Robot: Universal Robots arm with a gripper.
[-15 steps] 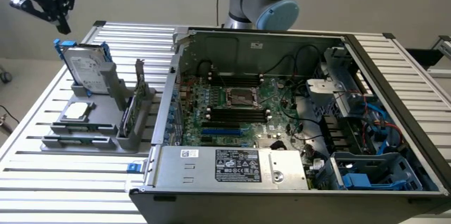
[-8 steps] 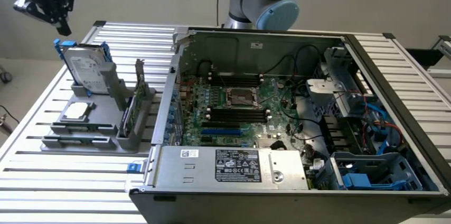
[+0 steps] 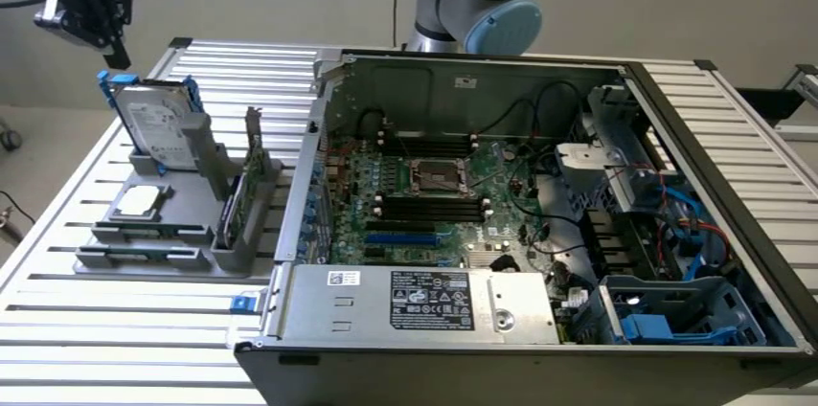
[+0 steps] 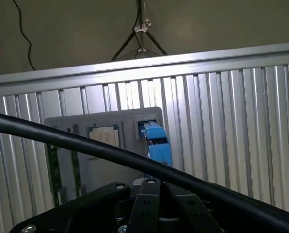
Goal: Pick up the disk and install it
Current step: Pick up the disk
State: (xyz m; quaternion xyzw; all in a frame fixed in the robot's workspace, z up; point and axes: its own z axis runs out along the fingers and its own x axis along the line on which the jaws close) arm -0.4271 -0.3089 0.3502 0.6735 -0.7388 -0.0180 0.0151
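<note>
Exterior view: disk [image 3: 156, 126] upright in end slot of grey rack [image 3: 128, 255], untouched. Gripper [image 3: 113, 42] above rack, clear of disk; closed. Wrist view: blue bracket [image 4: 156, 141] edge-on, standing in rack. Handling, judged: rigid, fairly heavy, smooth metal, shock-sensitive. Best hold: across bracket's exposed upper edge, not label face.

— Can you read any writing here?
— No. The disk [image 3: 161, 143], just under the gripper [image 3: 105, 37], has a white label [image 3: 151, 119], but its print is too fine to read.
— And the power-supply box [image 3: 518, 318], well away from the gripper?
— It has a black-and-white label [image 3: 432, 299] with a small sticker [image 3: 344, 278] beside it. Neither is legible.
</note>
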